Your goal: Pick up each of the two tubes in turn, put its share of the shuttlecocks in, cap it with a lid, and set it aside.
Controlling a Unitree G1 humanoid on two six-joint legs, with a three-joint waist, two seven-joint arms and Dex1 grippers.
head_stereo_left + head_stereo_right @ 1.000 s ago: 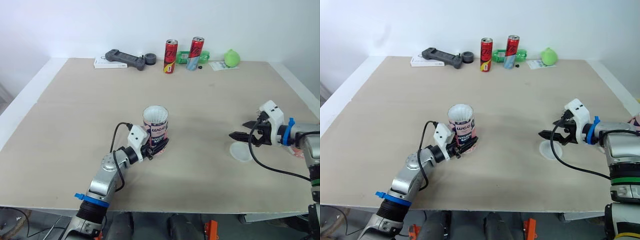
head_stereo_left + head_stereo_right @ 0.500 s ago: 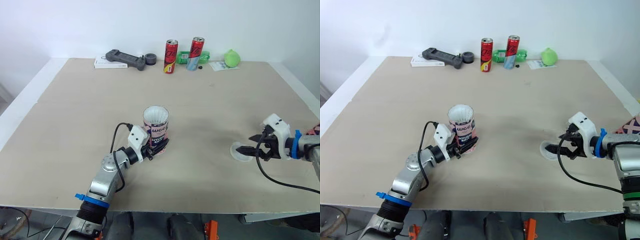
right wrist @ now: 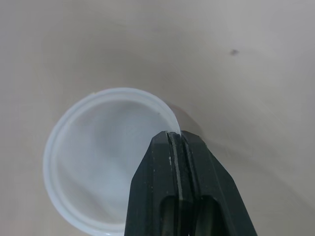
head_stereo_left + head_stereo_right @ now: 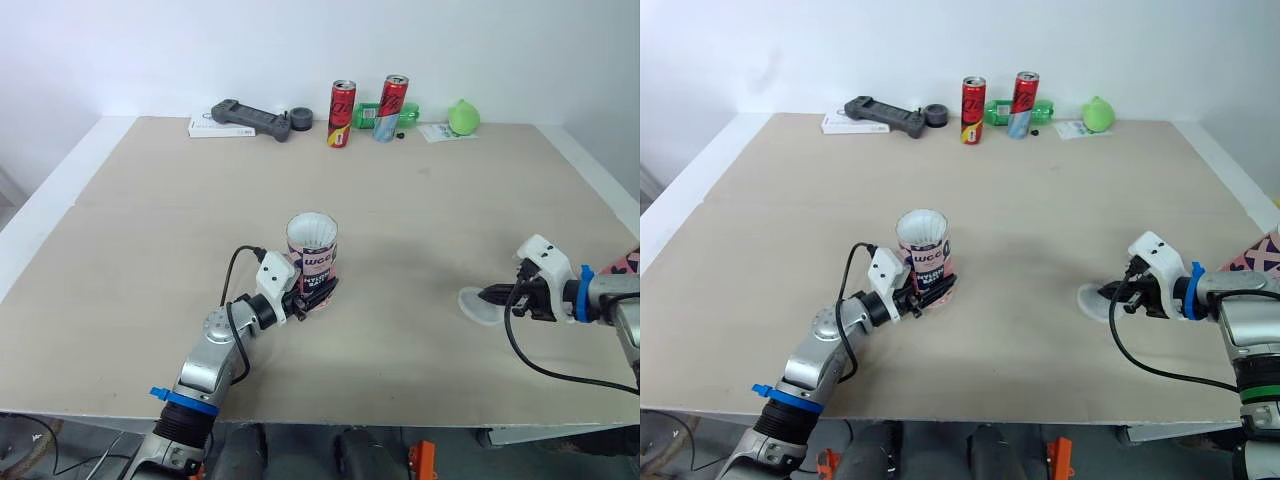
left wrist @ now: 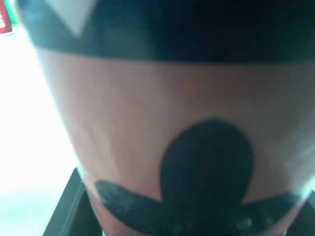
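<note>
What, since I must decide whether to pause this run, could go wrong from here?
1. The right gripper has its fingers pinched on only the thin rim of the lid. The lid may slip or twist out when lifted.
2. The left gripper holds the tube low, near its base. Pressing a lid onto the top could tip it in that grip.

Silver-grey arms [image 4: 212,352], blue ring [image 4: 581,301] on each, white cam housings [image 4: 272,272] at wrists, black looping cables [image 4: 236,262], black fingers [image 3: 147,189]
</note>
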